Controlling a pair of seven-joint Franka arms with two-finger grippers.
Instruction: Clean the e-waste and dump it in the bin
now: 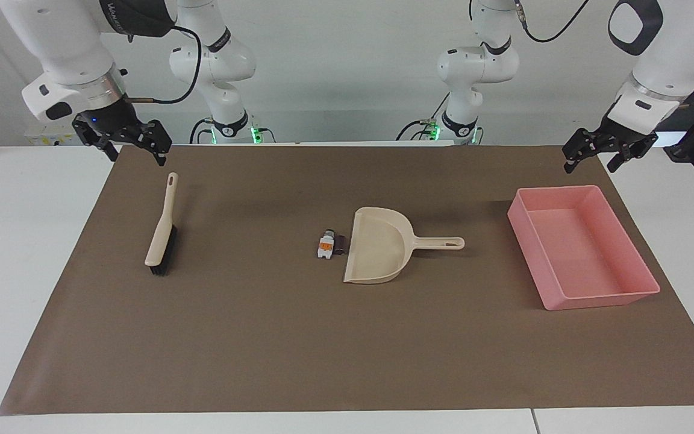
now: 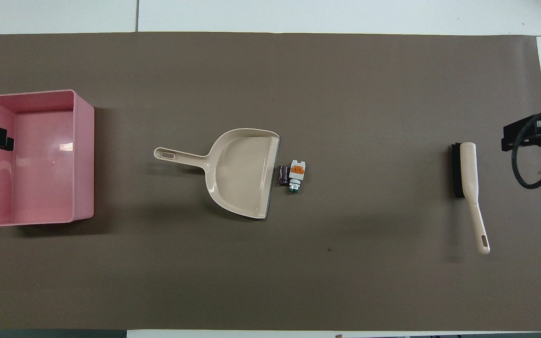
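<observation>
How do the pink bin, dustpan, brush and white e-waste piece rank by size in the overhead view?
1. pink bin
2. dustpan
3. brush
4. white e-waste piece

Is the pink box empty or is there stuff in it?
Empty. The pink box shows only its bare floor, and the two little e-waste pieces sit on the mat at the dustpan's open edge.
</observation>
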